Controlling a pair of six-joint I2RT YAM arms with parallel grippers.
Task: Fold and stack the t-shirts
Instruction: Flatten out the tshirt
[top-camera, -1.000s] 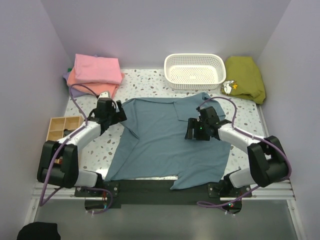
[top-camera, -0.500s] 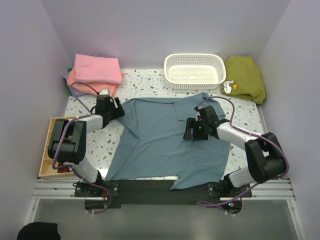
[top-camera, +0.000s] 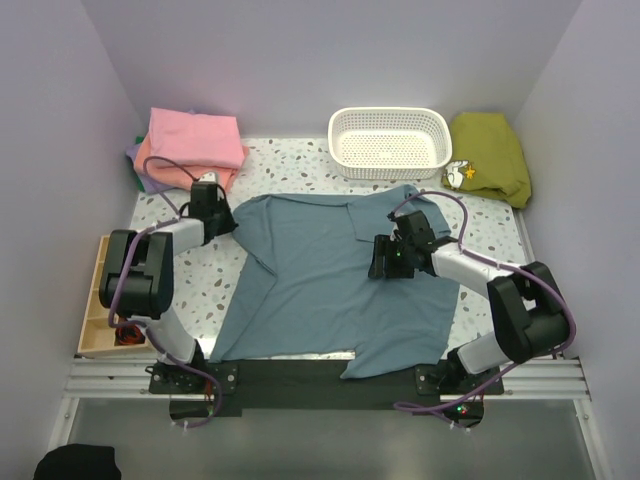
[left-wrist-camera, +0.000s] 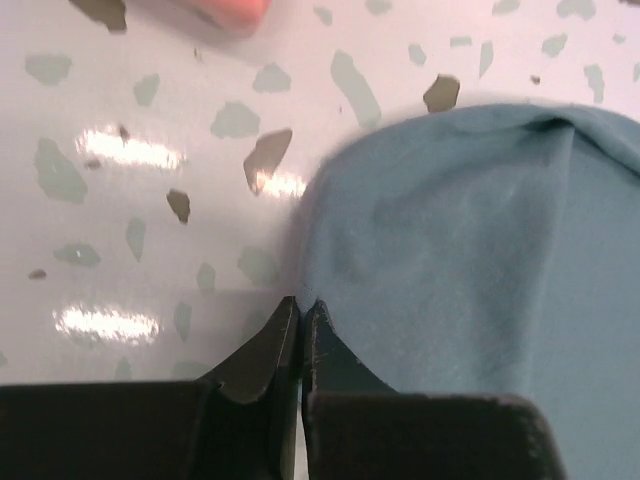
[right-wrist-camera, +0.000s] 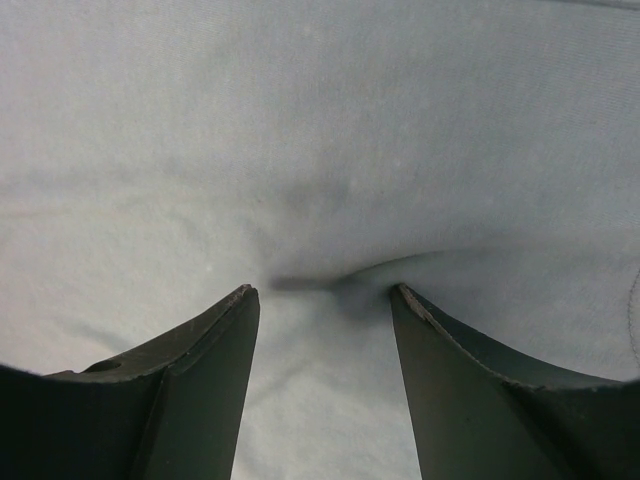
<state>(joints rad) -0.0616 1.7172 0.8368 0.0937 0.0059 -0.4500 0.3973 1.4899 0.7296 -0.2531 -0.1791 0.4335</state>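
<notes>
Flattening looks to be the step in hand, ahead of any fold.

Top view: the blue-grey t-shirt (top-camera: 330, 285) lies spread over the middle of the speckled surface (top-camera: 480, 235), collar toward the right side. Its near-right corner laps onto the dark strip (top-camera: 290, 372) by the arm bases. Its left side is drawn in and creased. The left jaws sit at the far-left hem corner, and the right jaws rest on the cloth right of centre. The stack of folded shirts (top-camera: 193, 145), pink on top, sits in the far-left corner, well apart from the white basket (top-camera: 390, 140).

Left wrist view: the left jaws are pressed together with their tips at the rounded hem corner (left-wrist-camera: 330, 210). I cannot tell whether any cloth is caught between them. If none is, they would do better to part and come in over the hem before closing. Any pull should then run low and outward, only until the crease goes.

Right wrist view: the right jaws stand wide apart, tips down on the shirt with a small pucker (right-wrist-camera: 320, 275) between them. Pressed there they can anchor the body, so the whole garment does not slide when the hem corner is drawn out.
</notes>
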